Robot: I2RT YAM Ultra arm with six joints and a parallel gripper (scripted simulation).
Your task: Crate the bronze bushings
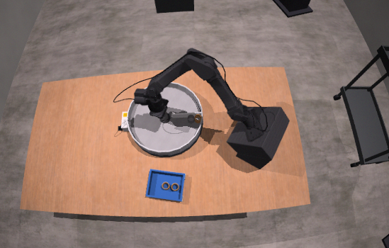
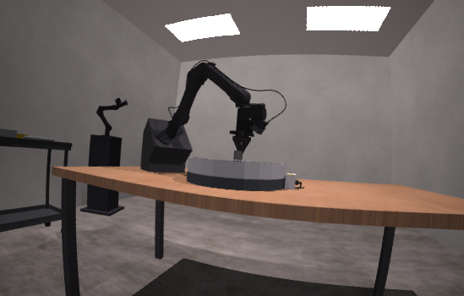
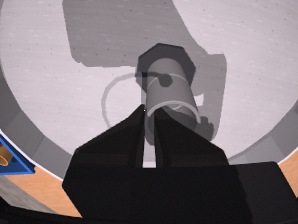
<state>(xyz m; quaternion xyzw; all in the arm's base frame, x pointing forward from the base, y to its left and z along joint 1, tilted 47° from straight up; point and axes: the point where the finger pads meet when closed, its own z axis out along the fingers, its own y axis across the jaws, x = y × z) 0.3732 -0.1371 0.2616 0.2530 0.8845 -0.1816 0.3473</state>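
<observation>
The round grey turntable (image 1: 165, 121) stands in the middle of the wooden table. My gripper (image 1: 164, 116) points down over its middle and is shut on a grey steel-coloured bushing (image 3: 169, 90), held just above the turntable surface (image 2: 237, 156). A bronze bushing (image 1: 198, 116) sits by the turntable's right rim, with a dark grey cylinder (image 1: 182, 118) lying beside it. The blue crate (image 1: 165, 185) stands near the table's front edge and holds two bronze bushings (image 1: 170, 186). A corner of the crate shows at the left edge of the wrist view (image 3: 9, 159).
The arm's dark base (image 1: 258, 136) stands at the right of the turntable. A small white box with a cable (image 1: 124, 121) sits against the turntable's left rim. A black cart (image 1: 378, 106) stands off the table at the right.
</observation>
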